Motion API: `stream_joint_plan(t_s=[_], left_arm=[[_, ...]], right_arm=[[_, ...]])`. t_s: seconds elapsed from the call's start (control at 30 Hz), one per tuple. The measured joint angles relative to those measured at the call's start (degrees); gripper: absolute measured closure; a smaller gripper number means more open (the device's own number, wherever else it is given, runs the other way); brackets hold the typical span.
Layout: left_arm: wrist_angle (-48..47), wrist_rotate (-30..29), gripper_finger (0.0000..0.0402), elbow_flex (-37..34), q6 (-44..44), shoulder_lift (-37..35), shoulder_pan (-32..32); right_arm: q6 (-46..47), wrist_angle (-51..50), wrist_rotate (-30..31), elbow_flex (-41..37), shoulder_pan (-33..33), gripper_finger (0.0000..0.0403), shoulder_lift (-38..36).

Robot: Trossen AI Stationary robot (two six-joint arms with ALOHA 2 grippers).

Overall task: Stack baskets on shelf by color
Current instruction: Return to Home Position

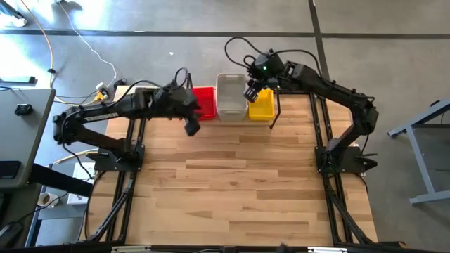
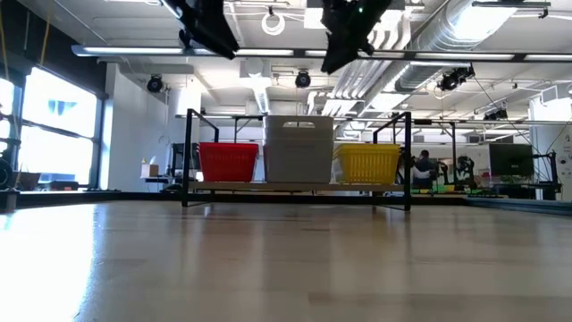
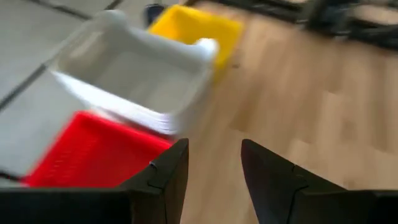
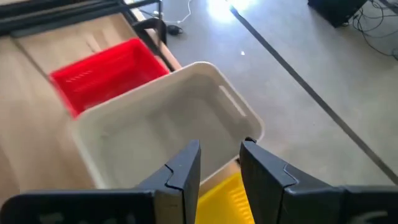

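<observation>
Three baskets stand in a row on the shelf [image 2: 295, 188] at the table's far edge: a red basket [image 1: 204, 102] on the left, a clear-grey basket [image 1: 231, 97] in the middle, a yellow basket [image 1: 262, 105] on the right. They also show in the low view: red basket [image 2: 227, 163], clear-grey basket [image 2: 298, 148], yellow basket [image 2: 367, 164]. My left gripper [image 1: 191, 126] hovers open and empty just near of the red basket [image 3: 93, 152]. My right gripper [image 1: 251, 91] hovers open and empty above the seam between the clear-grey basket [image 4: 161, 134] and the yellow basket [image 4: 227, 199].
The shelf's black upright posts [image 2: 407, 156] stand at its ends. The wooden tabletop [image 1: 239, 183] spreads near of the shelf. Black frame rails [image 1: 327, 176] run along both table sides.
</observation>
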Motion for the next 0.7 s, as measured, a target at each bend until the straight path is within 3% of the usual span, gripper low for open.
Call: stream_joint_plan(t_s=[0.1, 0.27, 0.7], left_arm=[[4.27, 3.33, 0.0264, -6.29, -0.37, -4.93, -1.57], [10.31, 3.66, 0.0264, -16.83, -3.8, -14.59, -4.57], [25.44, 3.53, 0.0264, -40.91, -5.56, -39.56, -12.43]], right_arm=[[4.12, -1.11, 3.1, 0.0, 3.52, 0.0304, -1.41], [9.97, 0.09, 5.85, 0.0, 8.57, 0.0304, -3.16], [19.86, 8.8, 6.47, 0.0, 17.23, 0.0304, -5.87]])
